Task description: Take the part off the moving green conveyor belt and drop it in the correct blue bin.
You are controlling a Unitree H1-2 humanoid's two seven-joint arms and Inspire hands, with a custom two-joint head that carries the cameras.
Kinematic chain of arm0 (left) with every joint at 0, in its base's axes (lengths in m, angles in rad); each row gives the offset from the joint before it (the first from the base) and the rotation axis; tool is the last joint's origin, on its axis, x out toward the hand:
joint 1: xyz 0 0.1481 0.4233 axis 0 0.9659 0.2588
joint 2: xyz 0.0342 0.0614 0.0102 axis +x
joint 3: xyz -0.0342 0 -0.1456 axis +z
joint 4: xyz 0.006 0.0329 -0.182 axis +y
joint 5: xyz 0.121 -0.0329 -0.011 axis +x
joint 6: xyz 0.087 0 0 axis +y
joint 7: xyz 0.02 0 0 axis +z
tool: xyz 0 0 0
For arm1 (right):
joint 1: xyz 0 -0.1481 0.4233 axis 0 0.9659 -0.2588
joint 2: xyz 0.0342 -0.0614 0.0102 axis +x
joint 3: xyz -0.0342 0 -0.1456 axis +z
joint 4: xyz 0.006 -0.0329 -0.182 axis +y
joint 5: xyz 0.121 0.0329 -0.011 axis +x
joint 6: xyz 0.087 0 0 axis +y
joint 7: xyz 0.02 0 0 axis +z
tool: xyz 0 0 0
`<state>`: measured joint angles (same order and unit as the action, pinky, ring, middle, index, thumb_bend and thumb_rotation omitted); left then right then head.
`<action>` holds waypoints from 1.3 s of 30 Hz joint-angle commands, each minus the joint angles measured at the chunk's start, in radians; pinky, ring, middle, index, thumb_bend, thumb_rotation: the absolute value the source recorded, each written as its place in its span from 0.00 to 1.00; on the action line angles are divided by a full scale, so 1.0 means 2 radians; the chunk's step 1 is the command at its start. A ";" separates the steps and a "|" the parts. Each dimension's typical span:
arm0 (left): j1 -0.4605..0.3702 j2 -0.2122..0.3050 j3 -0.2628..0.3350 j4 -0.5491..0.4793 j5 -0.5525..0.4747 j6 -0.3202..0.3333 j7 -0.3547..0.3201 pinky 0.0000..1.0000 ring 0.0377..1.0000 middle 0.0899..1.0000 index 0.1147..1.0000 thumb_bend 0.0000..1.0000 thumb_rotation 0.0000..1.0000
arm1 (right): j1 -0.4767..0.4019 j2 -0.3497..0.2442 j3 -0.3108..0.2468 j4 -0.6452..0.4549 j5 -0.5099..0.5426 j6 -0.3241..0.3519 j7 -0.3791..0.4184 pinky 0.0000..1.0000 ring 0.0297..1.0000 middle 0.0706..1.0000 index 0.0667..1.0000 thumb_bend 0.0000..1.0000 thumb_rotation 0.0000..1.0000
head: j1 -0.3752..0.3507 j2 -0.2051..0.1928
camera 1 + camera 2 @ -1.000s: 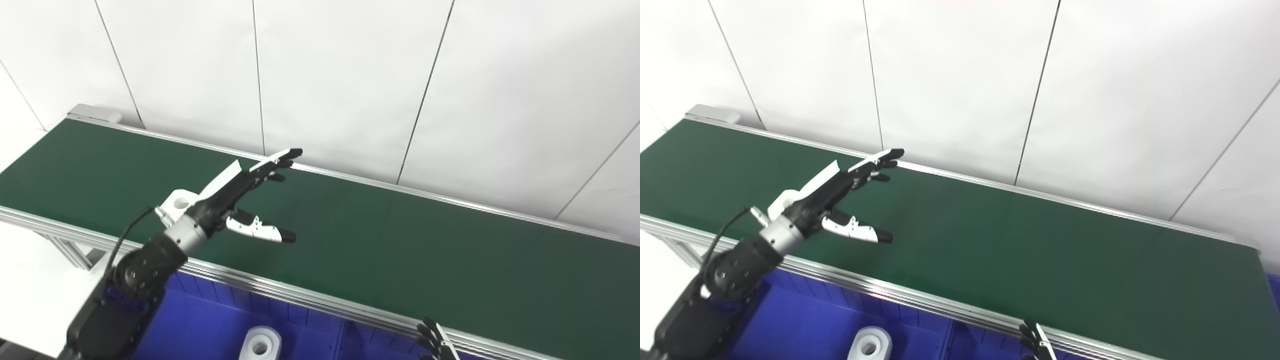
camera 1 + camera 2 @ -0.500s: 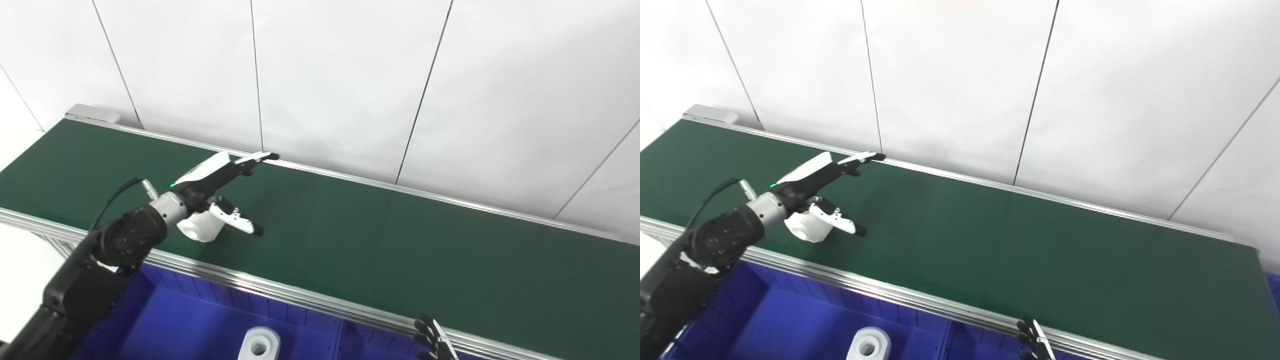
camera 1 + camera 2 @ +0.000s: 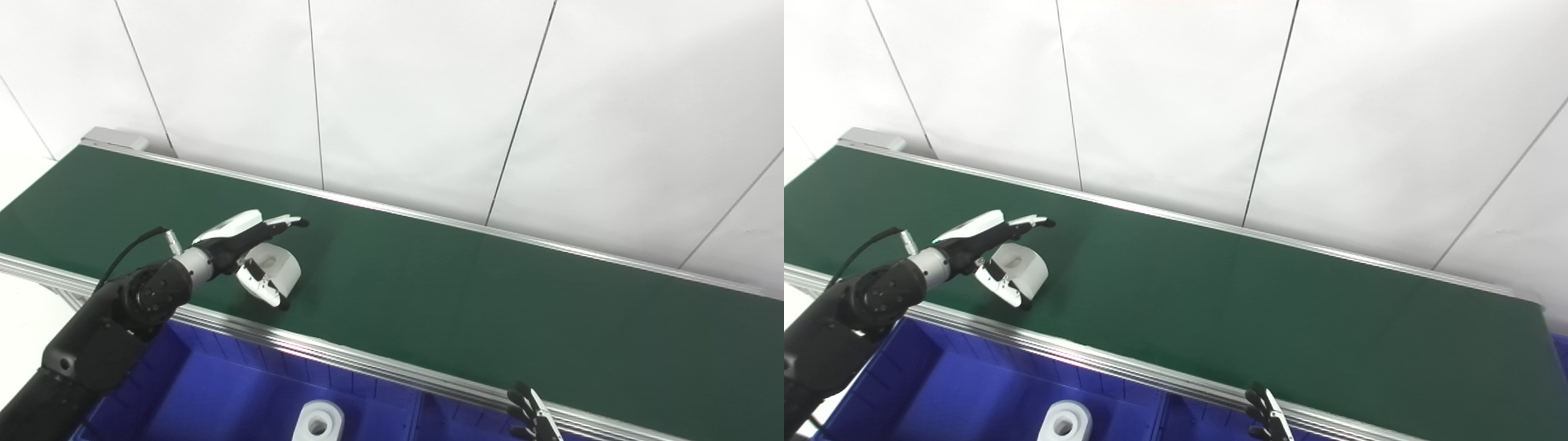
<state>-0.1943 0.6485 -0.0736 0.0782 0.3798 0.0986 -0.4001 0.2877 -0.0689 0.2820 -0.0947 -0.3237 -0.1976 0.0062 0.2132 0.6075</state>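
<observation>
A white cylindrical part (image 3: 280, 271) with a hole lies on the green conveyor belt (image 3: 465, 294) near its front rail, left of middle. My left hand (image 3: 248, 248) is low over the belt and open around the part. Its fingers (image 3: 288, 222) stretch past the far side and its thumb (image 3: 262, 291) lies along the near side. I cannot tell whether they press on the part. It also shows in the right eye view (image 3: 1024, 272). Only the spread fingertips of my right hand (image 3: 531, 416) show at the bottom edge, holding nothing.
A blue bin (image 3: 233, 392) sits below the belt's front aluminium rail (image 3: 367, 361), with another white part (image 3: 318, 424) lying in it. A divider (image 3: 419, 416) separates a second compartment to the right. A white panelled wall stands behind the belt.
The part has ridden right along the belt, from behind my left wrist to between fingers and thumb. My left hand has dropped and drawn back left. The right hand has not moved.
</observation>
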 commanded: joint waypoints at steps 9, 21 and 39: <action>-0.017 -0.020 -0.022 0.053 0.048 -0.068 0.085 0.83 0.92 0.93 0.86 0.87 0.01 | 0.000 0.004 -0.001 -0.010 0.009 -0.026 -0.003 0.77 0.85 0.88 0.93 0.66 0.25 | -0.002 0.003; -0.039 -0.102 -0.015 0.156 0.036 -0.217 0.233 0.49 0.43 0.46 0.43 0.50 0.00 | 0.009 0.005 -0.001 -0.027 0.007 -0.015 -0.003 0.76 0.85 0.88 0.93 0.66 0.25 | -0.004 0.009; 0.073 -0.097 0.036 -0.044 -0.031 -0.235 0.191 0.49 0.44 0.45 0.44 0.50 0.00 | 0.036 0.017 0.007 -0.080 0.003 0.008 0.005 0.78 0.86 0.89 0.94 0.65 0.28 | -0.063 0.082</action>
<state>-0.0704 0.4214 -0.0191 0.0476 0.3323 -0.3662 -0.0103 0.3540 -0.0405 0.2918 -0.2119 -0.3203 -0.1879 0.0101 0.1166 0.7378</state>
